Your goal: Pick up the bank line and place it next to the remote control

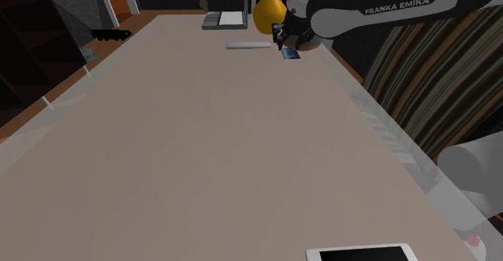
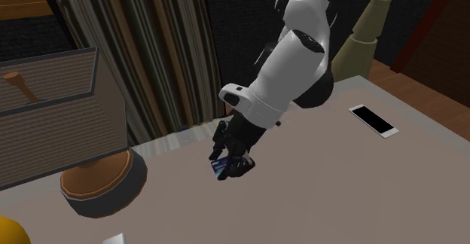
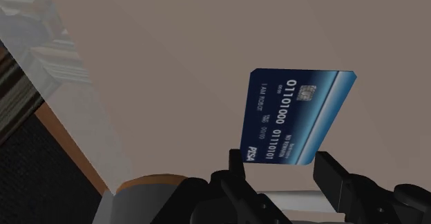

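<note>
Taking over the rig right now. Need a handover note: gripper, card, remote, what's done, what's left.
Gripper: shut on the blue bank card, clasping one short end.
Card: held in the air over the far end of the table, near the yellow vase.
Remote control: a flat grey bar lying on the table, just to the shoulder view's left of the gripper.
Done: pick-up.
Left: lower the card beside the remote, release, back away.

Shoulder looks along table; second exterior faces back.
</note>
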